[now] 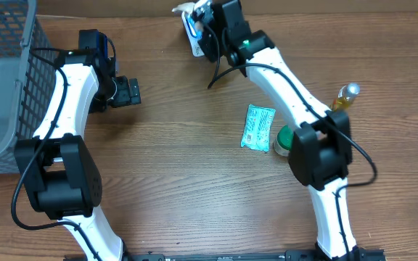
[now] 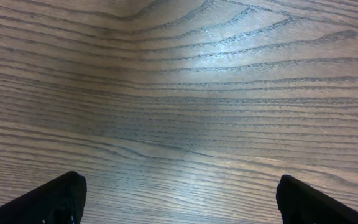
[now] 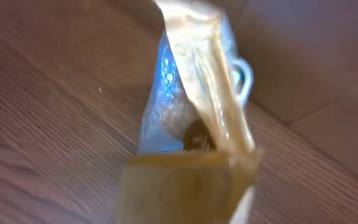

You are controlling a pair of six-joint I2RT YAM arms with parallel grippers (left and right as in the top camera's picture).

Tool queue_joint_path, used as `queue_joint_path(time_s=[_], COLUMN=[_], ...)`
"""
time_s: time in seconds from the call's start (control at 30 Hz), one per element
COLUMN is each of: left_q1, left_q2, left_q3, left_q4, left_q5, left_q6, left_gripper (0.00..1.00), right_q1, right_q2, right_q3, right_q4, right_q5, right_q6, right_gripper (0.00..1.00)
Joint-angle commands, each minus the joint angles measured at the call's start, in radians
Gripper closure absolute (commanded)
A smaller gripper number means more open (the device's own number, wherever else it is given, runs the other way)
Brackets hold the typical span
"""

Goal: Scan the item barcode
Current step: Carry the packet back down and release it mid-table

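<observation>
The right hand (image 1: 203, 36) is clamped on a crinkly blue-and-white packet (image 1: 190, 26) near the counter's (image 1: 194, 181) far edge (contents blurred); the left hand (image 1: 128, 92) gapes wide, holding nothing.

Packet (image 1: 257, 127) L of tub (image 1: 281, 138) (basket (image 1: 9, 51) far L).
</observation>
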Motion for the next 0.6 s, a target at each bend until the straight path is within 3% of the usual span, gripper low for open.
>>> queue_joint_path(time_s=[0.0,0.2,0.3,0.57], left_q1=[-0.001,-0.001,-0.001,-0.001], left_q2=[-0.034,-0.034,-0.034,-0.034], left_q3=[0.018,0.018,0.018,0.018], left_q4=[0.002,0.002,0.001,0.002], left_q5=[-0.009,-0.009,-0.01,-0.01], left_q6=[-0.007,-0.007,-0.007,-0.007], left_gripper=[0.0,0.0,0.0,0.0], right_q1=[-0.005,-0.006,-0.004,-0.001], right_q2=[-0.148,-0.158,-0.148,-0.146], right_q3=[0.024,0.013,-0.005,-0.174], right_q4=[-0.069,-0.42,-0.56,-0.643], right_q5=[-0.067,-0.367,-0.419,-0.432], right_q6=[0.121,0.198,0.198,0.198], right_gripper=[0.96,0.93,0.91,0.89])
